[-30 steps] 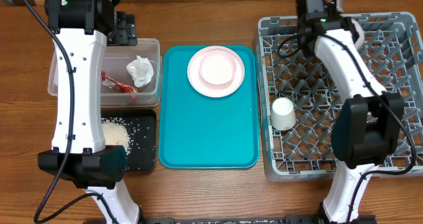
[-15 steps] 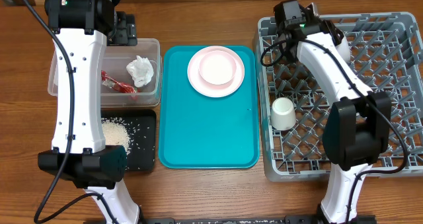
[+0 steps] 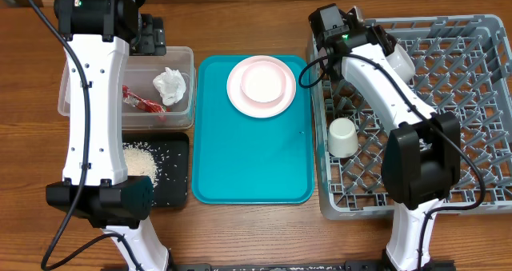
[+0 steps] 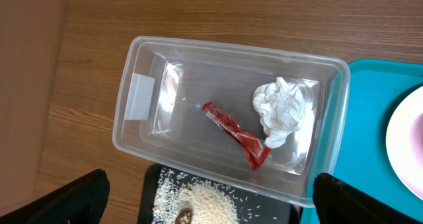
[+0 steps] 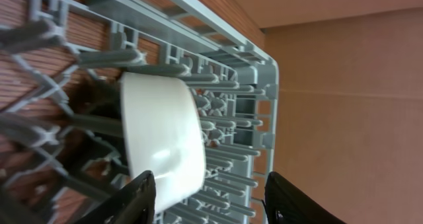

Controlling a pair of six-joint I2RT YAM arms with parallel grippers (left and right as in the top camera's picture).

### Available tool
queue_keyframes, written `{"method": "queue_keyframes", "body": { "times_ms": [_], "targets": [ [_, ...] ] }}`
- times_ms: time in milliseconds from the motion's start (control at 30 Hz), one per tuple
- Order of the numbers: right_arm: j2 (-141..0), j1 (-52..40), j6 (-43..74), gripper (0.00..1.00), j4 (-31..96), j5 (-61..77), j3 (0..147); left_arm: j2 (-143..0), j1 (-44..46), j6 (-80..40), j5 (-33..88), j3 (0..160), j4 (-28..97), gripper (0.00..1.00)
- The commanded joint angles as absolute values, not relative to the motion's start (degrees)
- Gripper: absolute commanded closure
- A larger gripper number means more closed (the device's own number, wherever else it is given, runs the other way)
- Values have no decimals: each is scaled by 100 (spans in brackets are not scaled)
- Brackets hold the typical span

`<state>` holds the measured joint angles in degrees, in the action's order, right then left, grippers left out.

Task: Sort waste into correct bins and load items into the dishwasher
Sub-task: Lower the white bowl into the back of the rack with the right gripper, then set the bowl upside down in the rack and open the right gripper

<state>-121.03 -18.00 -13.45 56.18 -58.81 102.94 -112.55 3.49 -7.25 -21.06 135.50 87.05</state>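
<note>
The wooden tabletop (image 3: 240, 231) carries four things set close together. On the left stands a clear tub (image 3: 148, 67), and a black tray (image 3: 178, 187) lies just beside it (on the side nearer the arm bases). A teal tray (image 3: 248, 159) lies flat in the middle, next to both. On the right sits a grey dish rack (image 3: 472, 87), its left edge just beside the teal tray.

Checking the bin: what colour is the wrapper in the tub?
The wrapper is red; left wrist view.

Two bowls (image 3: 265, 80) (image 5: 162, 135), one cup (image 3: 342, 137), one plate (image 3: 260, 111), one napkin (image 3: 170, 85), one wrapper (image 3: 142, 101)
</note>
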Motion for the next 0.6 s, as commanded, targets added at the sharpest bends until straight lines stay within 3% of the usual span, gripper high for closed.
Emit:
{"method": "queue_keyframes", "body": {
  "times_ms": [0,133,233,300,400,467,567],
  "targets": [
    [-11804,-1691,-939,43,5596,-5496,10287,-11163,340,-642,-2112,13675,8691,0],
    [-11330,-1273,-344,44,5607,-4125,10287,-11163,340,-642,-2110,13675,8691,0],
    [-10938,-642,228,51,5509,-2506,10287,-11163,340,-642,-2112,13675,8691,0],
    [-10798,-141,556,58,5400,-1487,10287,-11163,340,-642,-2110,13675,8691,0],
    [-10825,910,1074,93,5157,340,10280,-11163,340,-642,-2110,13675,8691,0],
    [-11028,1503,1225,96,5059,1538,10280,-11163,340,-642,-2110,13675,8691,0],
    [-11292,1839,1223,96,5085,2171,10280,-11163,340,-642,-2110,13675,8691,0]
  ]
}}
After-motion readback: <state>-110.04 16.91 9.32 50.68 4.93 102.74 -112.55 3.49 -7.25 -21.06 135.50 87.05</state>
